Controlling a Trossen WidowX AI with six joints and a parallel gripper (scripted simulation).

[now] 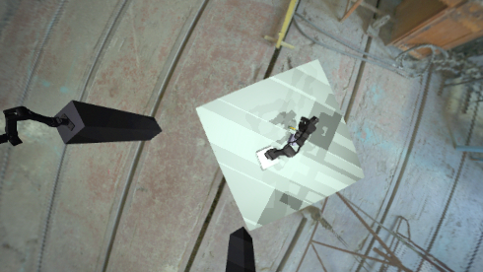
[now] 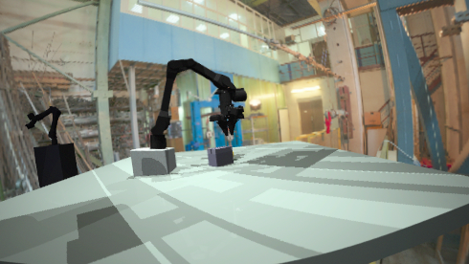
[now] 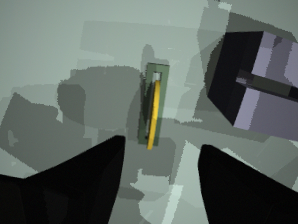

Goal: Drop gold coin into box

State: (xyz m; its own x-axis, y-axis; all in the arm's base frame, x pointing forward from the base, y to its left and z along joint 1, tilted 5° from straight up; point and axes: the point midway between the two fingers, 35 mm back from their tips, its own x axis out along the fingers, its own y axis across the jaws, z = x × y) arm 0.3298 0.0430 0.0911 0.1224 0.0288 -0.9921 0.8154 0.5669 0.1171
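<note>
The gold coin (image 3: 155,107) (image 1: 292,128) stands on its edge in the green holder (image 3: 163,85); in the wrist view it shows as a thin yellow strip running nearly up and down the picture. The grey box (image 3: 265,112) (image 2: 220,157) is closed and looks purplish, with a dark narrow slot in its lid. It sits right of the holder in the wrist view, partly cut off by the picture's edge. My gripper (image 3: 162,149) (image 2: 228,136) is open and empty. It points down above the table, its fingertips apart, with the coin and holder showing between and just beyond them. In the exterior view the coin cannot be made out.
My arm stands on a pale base block (image 2: 145,164) on the table (image 2: 306,230) (image 1: 227,128), beside the box. Patchy shadows lie on the table top. A second arm on a dark pedestal (image 2: 55,165) (image 1: 108,125) stands away from the table.
</note>
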